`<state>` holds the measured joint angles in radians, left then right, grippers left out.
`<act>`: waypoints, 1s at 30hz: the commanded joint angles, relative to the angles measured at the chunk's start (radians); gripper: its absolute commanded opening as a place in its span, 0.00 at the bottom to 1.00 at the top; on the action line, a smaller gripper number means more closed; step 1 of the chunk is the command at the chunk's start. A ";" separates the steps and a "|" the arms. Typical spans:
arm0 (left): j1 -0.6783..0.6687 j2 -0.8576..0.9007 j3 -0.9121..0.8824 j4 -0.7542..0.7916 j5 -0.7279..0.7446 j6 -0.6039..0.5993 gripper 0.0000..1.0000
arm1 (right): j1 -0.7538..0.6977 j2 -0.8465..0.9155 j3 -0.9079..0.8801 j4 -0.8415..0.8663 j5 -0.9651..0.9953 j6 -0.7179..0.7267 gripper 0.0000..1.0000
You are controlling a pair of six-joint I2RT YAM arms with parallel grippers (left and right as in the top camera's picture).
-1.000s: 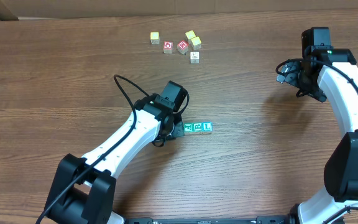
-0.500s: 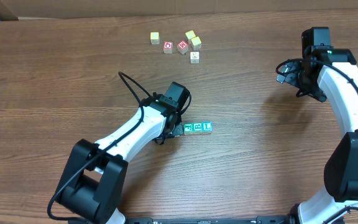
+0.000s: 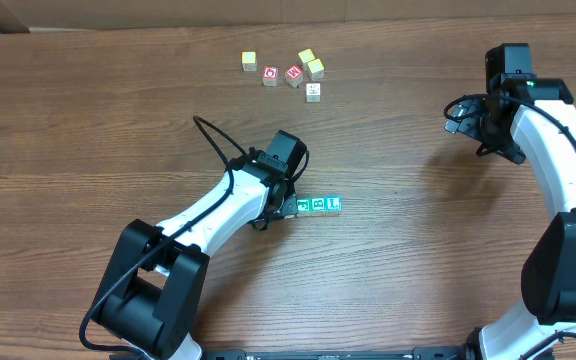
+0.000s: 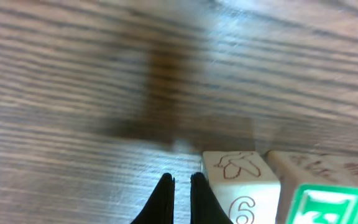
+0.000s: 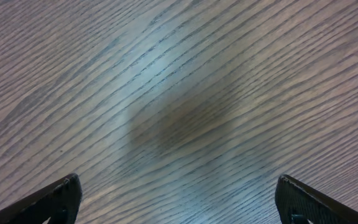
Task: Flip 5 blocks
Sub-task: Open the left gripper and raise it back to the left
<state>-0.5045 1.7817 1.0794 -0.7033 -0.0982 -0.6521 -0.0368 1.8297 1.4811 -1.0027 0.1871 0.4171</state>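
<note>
Three teal-faced blocks (image 3: 318, 204) lie in a tight row near the table's middle. My left gripper (image 4: 180, 182) is shut and empty, its tips low over the wood just left of the row's end block (image 4: 241, 186). That block shows a pale face with a drawn figure and a "6". A green face (image 4: 328, 204) of the neighbouring block shows at the lower right. In the overhead view the left gripper (image 3: 287, 201) sits at the row's left end, its tips hidden under the wrist. My right gripper (image 5: 179, 199) hangs open over bare wood at the far right.
At the back of the table lies a loose cluster: yellow cubes (image 3: 249, 61) (image 3: 311, 63), red-faced cubes (image 3: 270, 75) (image 3: 294, 74) and a small white cube (image 3: 313, 90). The right arm (image 3: 543, 130) stands along the right side. A cardboard wall (image 3: 168, 12) borders the far edge.
The left arm's elbow has swung and its wrist has edged slightly right toward the teal row. The blocks and the right arm have not moved.
</note>
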 commanded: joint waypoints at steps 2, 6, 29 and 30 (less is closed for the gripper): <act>-0.005 0.011 -0.004 0.018 0.014 -0.006 0.04 | 0.001 -0.017 0.013 0.005 0.002 -0.006 1.00; -0.005 0.011 -0.004 0.030 0.014 -0.006 0.04 | 0.001 -0.017 0.013 0.005 0.002 -0.006 1.00; 0.085 -0.071 0.186 -0.105 -0.012 0.054 0.06 | 0.001 -0.017 0.013 0.005 0.002 -0.006 1.00; 0.100 -0.074 0.219 -0.137 -0.010 0.055 0.07 | 0.001 -0.017 0.013 0.005 0.002 -0.006 1.00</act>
<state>-0.4534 1.7725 1.1889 -0.7937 -0.0944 -0.6323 -0.0368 1.8297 1.4811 -1.0027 0.1871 0.4171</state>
